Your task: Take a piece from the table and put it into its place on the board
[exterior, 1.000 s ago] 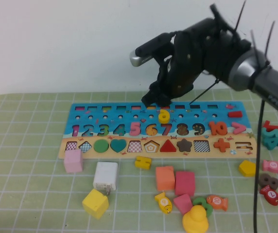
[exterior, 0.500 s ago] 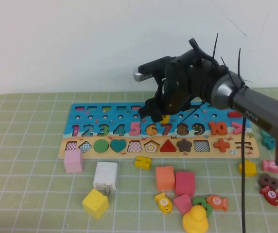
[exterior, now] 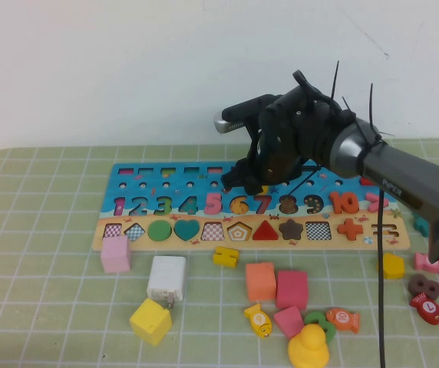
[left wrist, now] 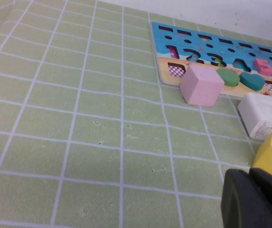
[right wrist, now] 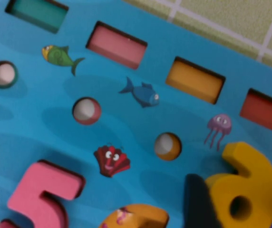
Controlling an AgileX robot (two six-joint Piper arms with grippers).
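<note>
From the high view we see that the right hand (exterior: 244, 178) has come down over the board (exterior: 150, 188) within the last second and now hides the yellow piece (right wrist: 247, 190), which a second ago lay in plain sight on the blue above the 6 and 7; we judge it is about to be picked up, not yet seated. The left wrist view shows the dark left hand (left wrist: 255, 202) raised above the tabletop (left wrist: 79, 118), well away from the action; we cannot tell how its fingers stand. The right wrist view supplies what the high view hides: the piece lies on the blue beside 1 dark finger (right wrist: 200, 202), apparently ungripped.
</note>
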